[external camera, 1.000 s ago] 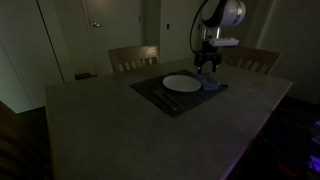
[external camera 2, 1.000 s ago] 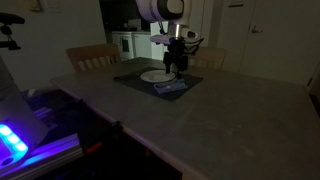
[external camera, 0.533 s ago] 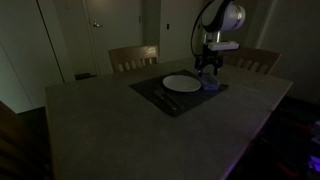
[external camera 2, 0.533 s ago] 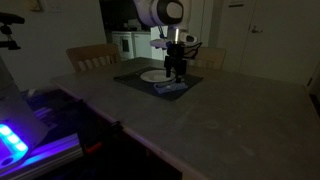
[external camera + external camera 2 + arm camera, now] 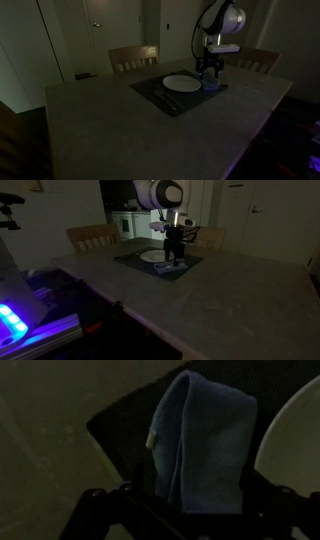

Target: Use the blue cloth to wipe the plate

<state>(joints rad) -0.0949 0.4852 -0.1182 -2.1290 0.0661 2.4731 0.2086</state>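
Your blue fabric cloth (image 5: 205, 440) lies folded on the dark rectangular placemat (image 5: 122, 422), just beside the round white plate (image 5: 296, 428), whose rim curves in at the right edge of the wrist view. A small pale tag shows on the cloth's left edge.

Your black fingers (image 5: 105, 508) stand apart at the bottom of the wrist view, one on each side of the cloth's near end. It is too dark to tell whether they touch the fabric.

In both exterior views the white robot arm (image 5: 222, 18) hangs straight down over the cloth (image 5: 211, 85), with its fingers (image 5: 175, 252) close above it. There the cloth (image 5: 171, 268) rests flat on the placemat (image 5: 160, 98), and the plate (image 5: 181, 83) sits in the middle of that mat with nothing on it. A thin dark utensil (image 5: 163, 97) lies on the mat on the side of the plate away from the cloth.

The placemat lies near the far edge of the grey table (image 5: 120, 125). Two wooden chairs are pushed up to that far edge, one (image 5: 133, 57) behind the plate and one (image 5: 256, 61) behind the arm. A pale closed door (image 5: 98, 30) stands in the wall beyond.
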